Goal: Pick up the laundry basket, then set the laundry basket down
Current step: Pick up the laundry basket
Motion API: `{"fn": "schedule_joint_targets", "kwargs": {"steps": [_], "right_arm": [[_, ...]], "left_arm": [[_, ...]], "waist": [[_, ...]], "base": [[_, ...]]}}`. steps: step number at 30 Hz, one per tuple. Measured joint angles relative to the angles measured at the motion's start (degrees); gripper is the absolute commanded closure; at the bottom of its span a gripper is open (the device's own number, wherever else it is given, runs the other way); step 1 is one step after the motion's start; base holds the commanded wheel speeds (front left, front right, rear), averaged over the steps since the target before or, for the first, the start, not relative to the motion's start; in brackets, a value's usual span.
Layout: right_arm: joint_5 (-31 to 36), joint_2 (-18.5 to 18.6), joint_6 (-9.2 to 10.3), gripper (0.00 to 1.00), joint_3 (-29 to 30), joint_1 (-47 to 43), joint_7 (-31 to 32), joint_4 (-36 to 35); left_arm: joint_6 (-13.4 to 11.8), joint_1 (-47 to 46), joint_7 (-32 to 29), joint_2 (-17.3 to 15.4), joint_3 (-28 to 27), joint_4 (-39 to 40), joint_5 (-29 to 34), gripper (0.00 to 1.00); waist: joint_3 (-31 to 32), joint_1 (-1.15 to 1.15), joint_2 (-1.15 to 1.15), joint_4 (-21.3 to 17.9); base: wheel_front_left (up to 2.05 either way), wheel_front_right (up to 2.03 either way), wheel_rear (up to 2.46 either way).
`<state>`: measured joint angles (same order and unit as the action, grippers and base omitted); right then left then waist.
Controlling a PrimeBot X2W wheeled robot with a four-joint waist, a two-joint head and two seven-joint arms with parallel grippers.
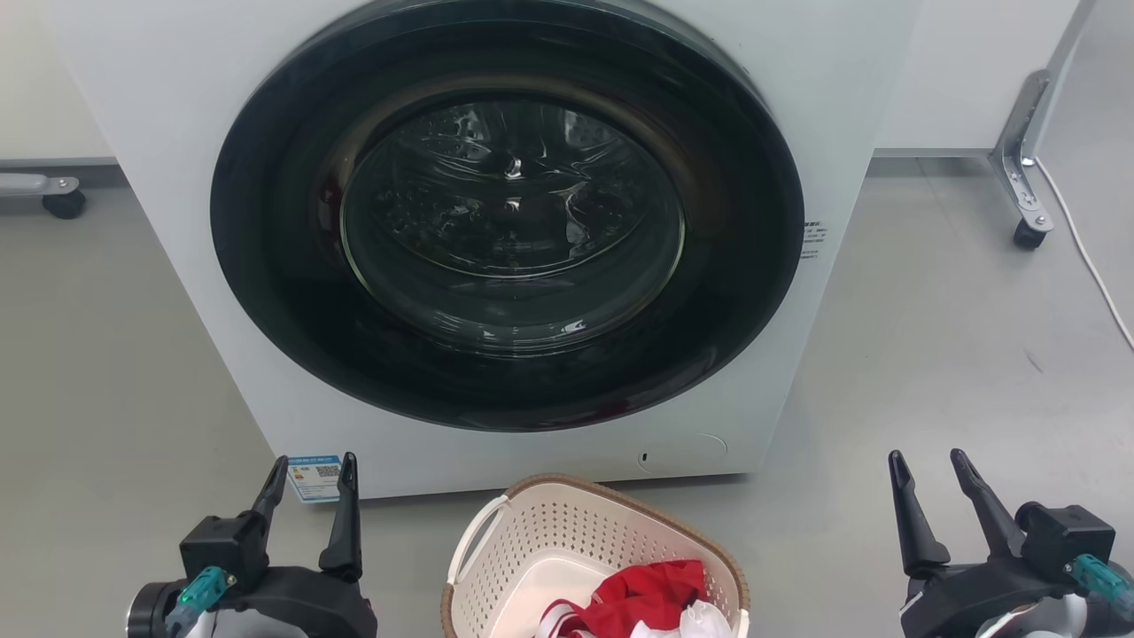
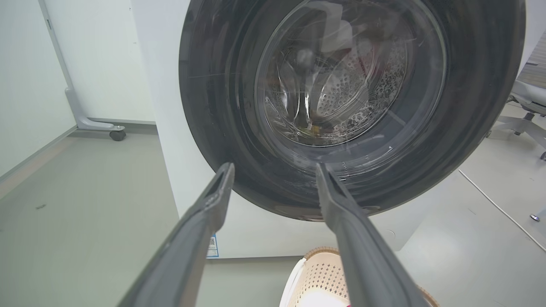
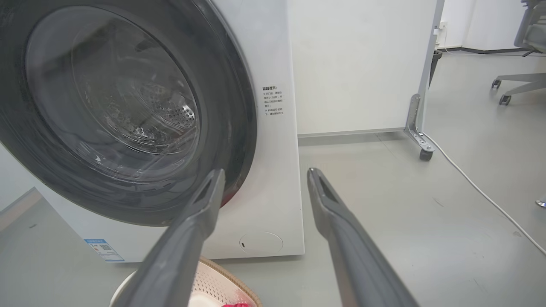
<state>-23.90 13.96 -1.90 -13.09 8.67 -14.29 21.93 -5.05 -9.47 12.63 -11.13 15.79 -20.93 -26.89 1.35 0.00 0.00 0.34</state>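
The laundry basket (image 1: 567, 532) is cream-white and perforated, with a brown woven-look rim and a white side handle. It stands on the floor in front of the washer, at the bottom centre of the head view, with red and white cloth in it. Its rim also peeks into the left wrist view as the basket (image 2: 318, 268) and into the right wrist view as the basket (image 3: 213, 285). My left gripper (image 1: 314, 468) hovers open to the basket's left. Well to its right, my right gripper (image 1: 928, 462) is open too. Neither touches the basket, and nothing lies between their fingers.
A white front-loading washer (image 1: 824, 106) with a large dark round door (image 1: 505, 213) stands close ahead. White panels on caster feet (image 1: 1028, 232) stand behind on both sides. A white cable (image 1: 1085, 248) runs over the grey floor at the right. An office chair base (image 3: 507, 81) stands far right.
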Motion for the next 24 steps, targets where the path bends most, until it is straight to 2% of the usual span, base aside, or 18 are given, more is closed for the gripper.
{"fn": "schedule_joint_targets", "kwargs": {"steps": [12, 24], "right_arm": [[-0.82, -0.12, -0.41, 0.00, -0.41, -0.25, 0.00, 0.24], [-0.88, 0.02, -0.63, 0.00, -0.24, 0.17, 0.16, -2.01]], "left_arm": [[-0.03, 0.04, -0.42, 0.33, 0.56, 0.43, 0.01, 0.00], [-0.52, -0.48, -0.44, 1.56, 1.14, 2.66, 0.13, 0.00]], "waist": [[-1.33, 0.00, 0.00, 0.20], [-7.53, 0.00, 0.00, 0.31]], "base": [[0.00, 0.00, 0.00], [0.00, 0.00, 0.00]]}}
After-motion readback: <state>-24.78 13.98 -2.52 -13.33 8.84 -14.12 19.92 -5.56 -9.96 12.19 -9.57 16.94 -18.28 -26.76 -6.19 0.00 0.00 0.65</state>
